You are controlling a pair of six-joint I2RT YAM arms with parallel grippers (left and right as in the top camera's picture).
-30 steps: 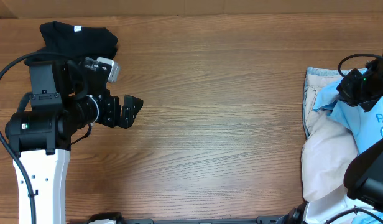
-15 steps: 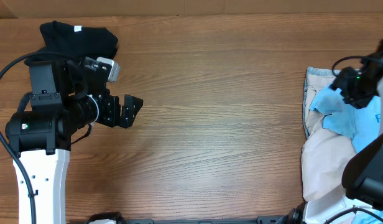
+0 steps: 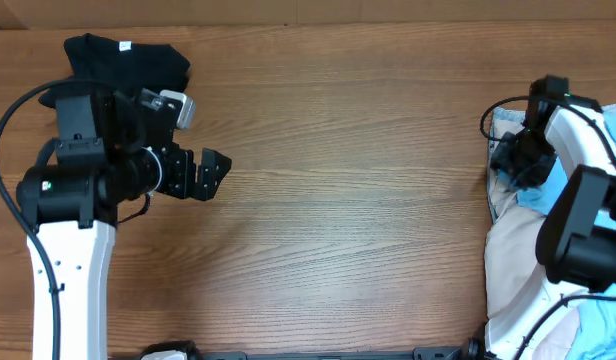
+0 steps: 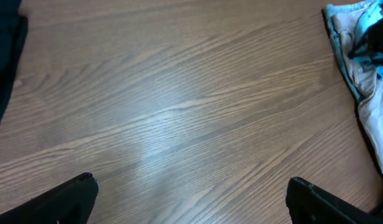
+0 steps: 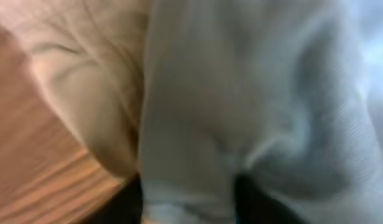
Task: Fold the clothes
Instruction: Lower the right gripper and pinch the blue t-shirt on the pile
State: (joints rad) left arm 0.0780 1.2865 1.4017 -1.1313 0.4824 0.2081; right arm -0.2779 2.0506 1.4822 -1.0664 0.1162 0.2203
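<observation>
Two arms work at a wooden desk.

Left side:
- The left tool hangs over bare wood left of centre. Its jaws are spread wide and nothing is between them.
- Its wrist view shows the two dark fingers in the lower corners, with only wood grain between.
- A black garment lies bunched at the far left corner of the desk, just behind the left arm and apart from the tool.

Right side:
- A heap of clothes sits at the right edge of the desk.
- The light blue T-shirt is crumpled near the far end of the heap. The beige shorts spread below it toward the near edge.
- The right tool is down in the far end of the heap, against the blue cloth.
- Its wrist view is blurred and very close. Beige fabric is at the left and pale blue-grey fabric fills the rest.
- The dark fingers show at the bottom edge with a fold of the pale fabric between them.
- The jaws stand partly apart. I cannot tell whether they pinch the fold or only straddle it.
</observation>
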